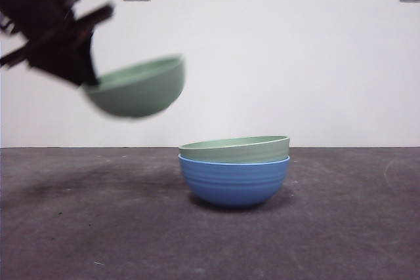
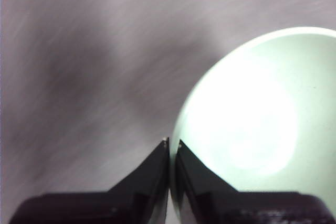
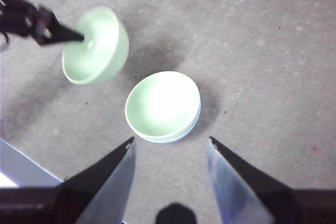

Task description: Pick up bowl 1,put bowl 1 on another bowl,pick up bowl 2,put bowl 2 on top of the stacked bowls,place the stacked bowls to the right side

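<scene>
Pale green bowl 2 [image 1: 139, 87] aloft, pinched at rim by left gripper [image 2: 172, 142] — tilted, well apart from stack; bowl 1 [image 1: 236, 148] nested in blue bowl [image 1: 234, 180]; right gripper [image 3: 169, 142] agape, waiting; risk — thin rim grip slips w/ tilt.

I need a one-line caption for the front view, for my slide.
Left pincer carries a pale green bowl in the air toward the green-in-blue stack.

Front cam sits low, abt level w/ the counter [image 1: 210, 227], facing the wall, close to the stacked bowls [image 1: 234, 168]. My left wrist cam looks down, v. near, onto the lifted green bowl [image 2: 262, 124]. My right wrist cam looks down from higher up; it shares both w/ front cam.
</scene>
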Tool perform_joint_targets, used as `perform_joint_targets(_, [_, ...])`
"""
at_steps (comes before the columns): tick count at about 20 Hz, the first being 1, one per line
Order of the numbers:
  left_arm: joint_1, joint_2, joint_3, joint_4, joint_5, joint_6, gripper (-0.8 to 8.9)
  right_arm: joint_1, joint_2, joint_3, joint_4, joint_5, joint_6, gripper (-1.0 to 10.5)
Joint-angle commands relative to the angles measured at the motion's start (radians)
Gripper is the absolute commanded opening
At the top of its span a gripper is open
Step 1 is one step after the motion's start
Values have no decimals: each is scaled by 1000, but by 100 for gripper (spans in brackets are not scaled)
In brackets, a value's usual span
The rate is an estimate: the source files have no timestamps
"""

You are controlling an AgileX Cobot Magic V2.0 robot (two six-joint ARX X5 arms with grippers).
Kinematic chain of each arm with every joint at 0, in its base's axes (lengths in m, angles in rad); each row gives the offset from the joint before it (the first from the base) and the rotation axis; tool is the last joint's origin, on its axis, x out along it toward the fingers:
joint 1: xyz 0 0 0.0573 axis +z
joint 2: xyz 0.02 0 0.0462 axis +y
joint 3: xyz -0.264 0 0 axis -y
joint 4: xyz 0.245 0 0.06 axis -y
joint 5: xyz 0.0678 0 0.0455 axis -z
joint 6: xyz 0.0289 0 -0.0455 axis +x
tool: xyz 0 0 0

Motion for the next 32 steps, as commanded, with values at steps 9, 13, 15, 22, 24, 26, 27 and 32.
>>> perform_joint_targets(9, [-282, 187, 290, -72, -54, 4, -8, 2, 0, -4, -14, 2, 6, 225])
perform_joint_targets(13, [-300, 310, 303, -78, -55, 3, -8, 2, 0, -4, -48, 5, 5, 225])
perform_joint_targets(15, [-304, 358, 303, -84, -58, 3, -8, 2, 0, -4, -48, 5, 5, 225])
perform_joint_targets(22, [-306, 423, 303, -150, -85, 8, -9, 2, 0, -4, -48, 5, 5, 225])
perform_joint_targets(24, [-306, 424, 303, -148, -81, 16, 10, 2, 0, -4, -48, 4, 5, 225])
perform_joint_targets(26, [-307, 422, 303, -153, -77, 15, 157, 2, 0, -4, -48, 4, 6, 225])
perform_joint_targets(27, [-307, 419, 303, -158, -77, 15, 257, 2, 0, -4, -48, 4, 6, 225])
perform_joint_targets(32, [-307, 412, 390, -267, -61, 23, 355, 2, 12, -4, -50, 4, 6, 230])
